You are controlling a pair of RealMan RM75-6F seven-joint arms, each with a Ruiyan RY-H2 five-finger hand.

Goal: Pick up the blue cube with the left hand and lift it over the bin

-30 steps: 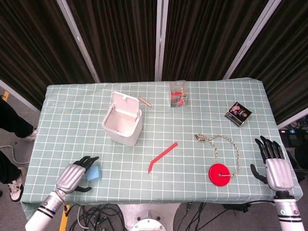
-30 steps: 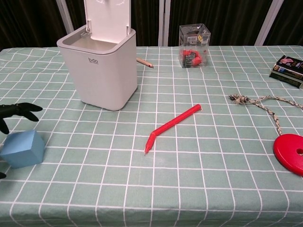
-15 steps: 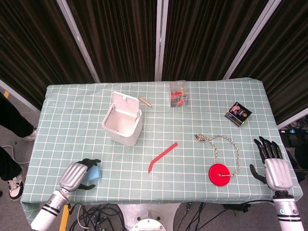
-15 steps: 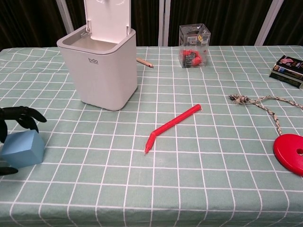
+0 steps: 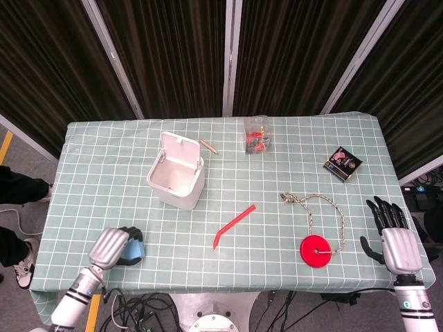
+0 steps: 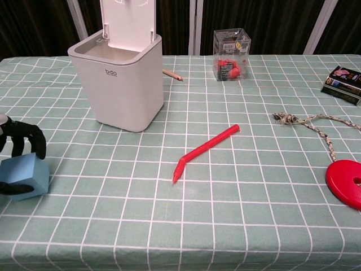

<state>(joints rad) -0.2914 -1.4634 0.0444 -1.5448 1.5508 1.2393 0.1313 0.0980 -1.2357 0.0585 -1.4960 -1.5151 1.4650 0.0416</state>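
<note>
left hand lower left of head view, fingers curled over blue cube, grasping it on the tablecloth, palm cut off in chest view | white bin upper left of centre, lid up, inside plainly visible | right hand lower right, fingers spread, holding nothing

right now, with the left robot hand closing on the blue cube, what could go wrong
The blue cube sits near the table's front-left edge, so a poor grip by the left robot hand could knock it off. Carrying it to the bin, the raised lid might get clipped.
</note>
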